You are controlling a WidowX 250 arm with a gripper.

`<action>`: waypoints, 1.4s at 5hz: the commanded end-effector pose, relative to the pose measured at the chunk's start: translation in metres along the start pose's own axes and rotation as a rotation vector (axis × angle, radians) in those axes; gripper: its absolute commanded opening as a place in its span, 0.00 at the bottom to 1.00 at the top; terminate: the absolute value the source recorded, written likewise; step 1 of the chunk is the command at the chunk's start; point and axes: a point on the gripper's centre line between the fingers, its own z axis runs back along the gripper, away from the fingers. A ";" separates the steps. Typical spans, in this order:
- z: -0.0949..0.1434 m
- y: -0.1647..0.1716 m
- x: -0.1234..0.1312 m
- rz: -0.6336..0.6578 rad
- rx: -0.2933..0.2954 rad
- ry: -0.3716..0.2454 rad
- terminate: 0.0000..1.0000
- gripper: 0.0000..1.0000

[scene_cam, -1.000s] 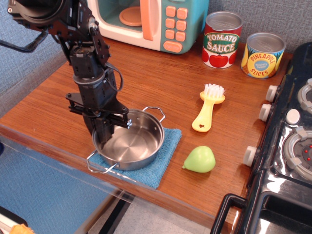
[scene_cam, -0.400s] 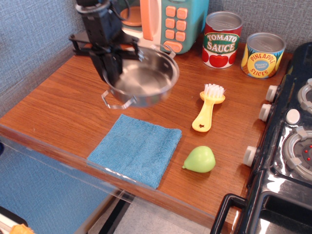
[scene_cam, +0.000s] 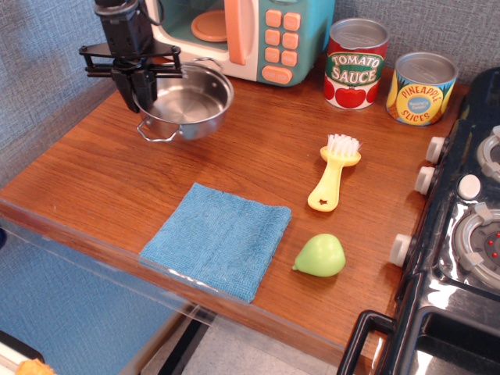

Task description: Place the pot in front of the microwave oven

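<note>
Carried backward, pot (scene_cam: 187, 101) hangs from tool (scene_cam: 139, 95) before microwave oven (scene_cam: 250, 35).

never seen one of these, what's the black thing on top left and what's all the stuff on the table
The black thing is a robot arm ending in a gripper, a two-fingered clamp. There is only one view, from a camera looking down at the wooden table from the front. The gripper is closed on the left rim of a small steel pot, right in front of a toy microwave oven; whether the pot touches the table I cannot tell. Also on the table: a blue cloth near the front edge, a green pear, a yellow brush, and two tins at the back, tomato sauce and pineapple slices. A black toy stove stands at the right.
</note>
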 end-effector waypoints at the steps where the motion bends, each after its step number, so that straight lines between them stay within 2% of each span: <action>1: -0.012 0.024 0.032 0.074 0.040 -0.060 0.00 0.00; 3: -0.027 0.021 0.039 0.090 0.043 -0.032 0.00 0.00; 4: -0.011 0.014 0.037 0.055 0.057 -0.068 0.00 1.00; 5: 0.020 0.004 0.038 -0.014 0.082 -0.129 0.00 1.00; 6: 0.064 -0.011 0.024 -0.066 0.100 -0.185 0.00 1.00; 7: 0.088 -0.031 -0.009 -0.155 0.104 -0.189 0.00 1.00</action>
